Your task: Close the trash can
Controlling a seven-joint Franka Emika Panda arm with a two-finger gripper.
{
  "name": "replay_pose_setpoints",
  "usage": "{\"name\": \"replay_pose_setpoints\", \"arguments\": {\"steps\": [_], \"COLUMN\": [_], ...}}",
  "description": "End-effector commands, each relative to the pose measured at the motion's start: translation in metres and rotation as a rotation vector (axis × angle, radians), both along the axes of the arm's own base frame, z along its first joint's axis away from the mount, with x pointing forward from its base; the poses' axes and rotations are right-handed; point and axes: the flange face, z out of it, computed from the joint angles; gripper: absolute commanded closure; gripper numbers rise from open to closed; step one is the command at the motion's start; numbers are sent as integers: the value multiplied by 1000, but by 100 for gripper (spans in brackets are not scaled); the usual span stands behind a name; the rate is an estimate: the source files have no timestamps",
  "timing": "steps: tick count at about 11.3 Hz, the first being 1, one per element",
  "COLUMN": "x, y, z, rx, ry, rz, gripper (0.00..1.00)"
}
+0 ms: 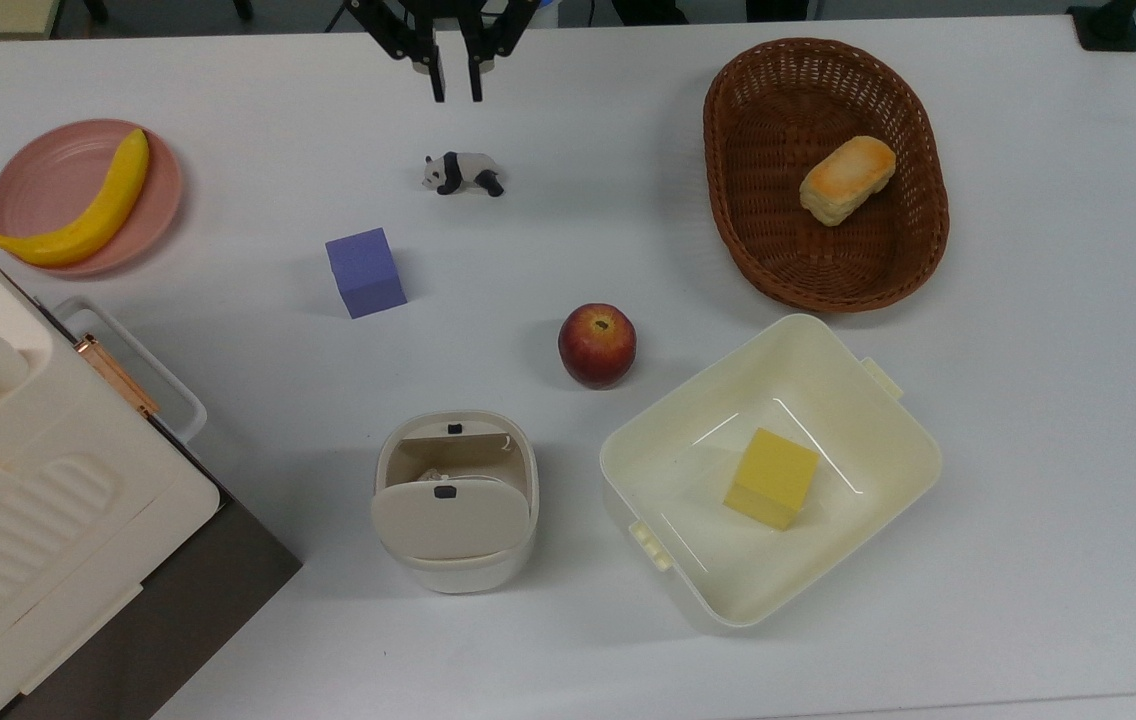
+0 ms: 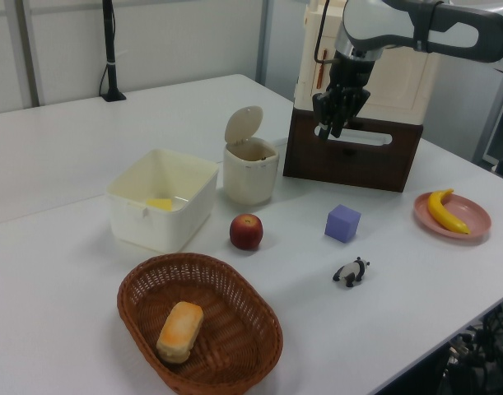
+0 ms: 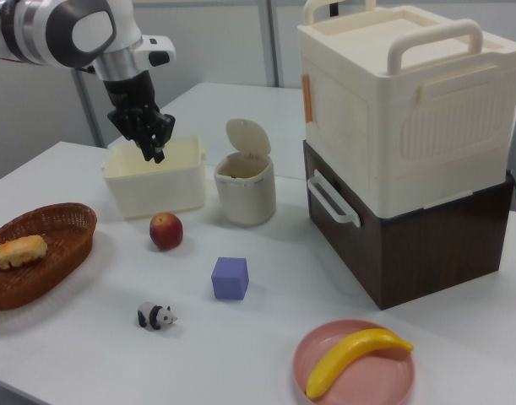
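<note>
In the top view, left to right, your trash can sits lid-up beside the tub, so your nearly shut, empty end effector, well apart, might tip it pushing sideways.

Arm casing: smooth, rounded, glossy white shell segments on the arm, seen in the left view and the right view.
Joint trim: dark grey to black bands and end caps between the white segments.
Wrist: short metallic grey collar with a white flange, above the black hand.
Pincer: matt black body, boxy, with angled black linkages.
Fingers: two slim, straight black bars.
Markings: none legible.
Cables: a thin dark lead behind the pincer in the top view.
</note>
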Motion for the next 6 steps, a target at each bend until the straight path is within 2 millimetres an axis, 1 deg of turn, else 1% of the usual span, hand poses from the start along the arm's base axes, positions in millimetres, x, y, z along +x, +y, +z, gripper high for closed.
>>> {"name": "replay_pose_setpoints", "arguments": {"steps": [1,6], "x": [1,9], "y": [1,1], "z": [-1,0], "rx": [24,30], "ry": [-19,-66], "rz": [-2,-18], "gripper": [100,100]}}
